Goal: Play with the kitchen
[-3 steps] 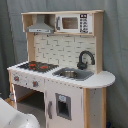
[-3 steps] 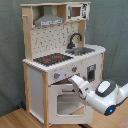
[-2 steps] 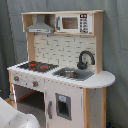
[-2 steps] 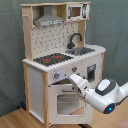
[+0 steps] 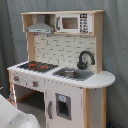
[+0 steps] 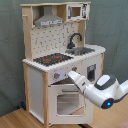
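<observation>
One arm point(image 6: 95, 90) reaches the kitchen point(image 6: 60, 65) front edge.

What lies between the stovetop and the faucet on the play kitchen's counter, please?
The sink basin lies between the stovetop and the black faucet, set into the white counter. This shows in both exterior views.

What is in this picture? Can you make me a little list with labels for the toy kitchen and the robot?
toy: kitchen, white and light wood, seen in both exterior views
stovetop: black with red rings
hood: grey, above the stovetop
sink: with a black faucet
microwave: small, top shelf
oven door: has a window, partly open
robot arm: white, reaching toward the knob panel above the oven door
gripper: tip at the panel, open or shut not clear
</observation>
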